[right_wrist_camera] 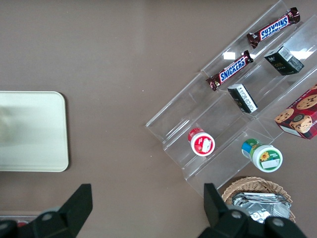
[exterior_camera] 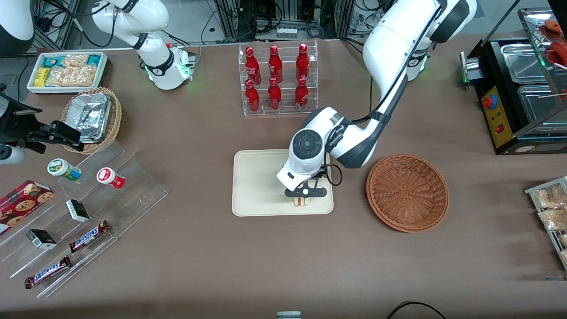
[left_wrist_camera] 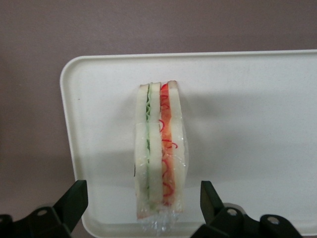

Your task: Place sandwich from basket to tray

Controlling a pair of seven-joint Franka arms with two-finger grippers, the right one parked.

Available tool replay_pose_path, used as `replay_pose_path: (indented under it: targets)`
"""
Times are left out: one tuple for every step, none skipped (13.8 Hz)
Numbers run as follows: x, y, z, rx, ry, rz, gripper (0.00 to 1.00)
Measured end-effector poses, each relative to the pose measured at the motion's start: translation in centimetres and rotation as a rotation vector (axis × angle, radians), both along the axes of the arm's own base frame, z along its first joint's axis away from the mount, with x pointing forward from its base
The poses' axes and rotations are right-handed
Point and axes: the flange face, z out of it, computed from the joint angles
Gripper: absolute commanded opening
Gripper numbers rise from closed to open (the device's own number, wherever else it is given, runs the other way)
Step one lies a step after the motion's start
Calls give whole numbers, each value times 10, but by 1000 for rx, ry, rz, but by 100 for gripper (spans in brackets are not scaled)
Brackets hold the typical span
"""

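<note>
The sandwich (exterior_camera: 302, 202) (left_wrist_camera: 161, 148), a plastic-wrapped wedge with green and red filling, stands on its edge on the cream tray (exterior_camera: 257, 186) (left_wrist_camera: 247, 124), near the tray's rim closest to the front camera. My left gripper (exterior_camera: 305, 195) (left_wrist_camera: 142, 187) hovers right over it and is open. One finger (left_wrist_camera: 74, 201) and the other (left_wrist_camera: 210, 201) stand on either side of the sandwich, with a gap between each and the bread. The reddish-brown basket (exterior_camera: 407, 192) sits beside the tray toward the working arm's end, with nothing in it.
A clear rack of red bottles (exterior_camera: 278, 79) stands farther from the front camera than the tray. Toward the parked arm's end are a stepped acrylic display (exterior_camera: 88, 208) with snacks, a tan basket of foil packets (exterior_camera: 92, 116) and a white bin (exterior_camera: 66, 71). A black food warmer (exterior_camera: 518, 88) stands toward the working arm's end.
</note>
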Motion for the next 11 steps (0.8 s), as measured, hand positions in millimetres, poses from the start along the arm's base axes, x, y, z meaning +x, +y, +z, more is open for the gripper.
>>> replay_pose_path:
  targets:
    - [4, 5, 11, -4, -9, 11, 100]
    - [9, 11, 23, -10, -21, 24, 100]
    - [15, 18, 36, -18, -35, 38, 100]
    - [20, 25, 48, -26, -47, 53, 100]
    - [24, 33, 60, -30, -54, 66, 100]
    - [27, 41, 70, -28, -56, 76, 100]
    - [31, 50, 81, -27, -58, 90, 100]
    - [37, 62, 91, -25, -62, 108, 100]
    - [44, 79, 103, -23, -65, 127, 100]
    - [51, 98, 116, -20, -67, 132, 100]
    - [56, 115, 128, -16, -65, 121, 100]
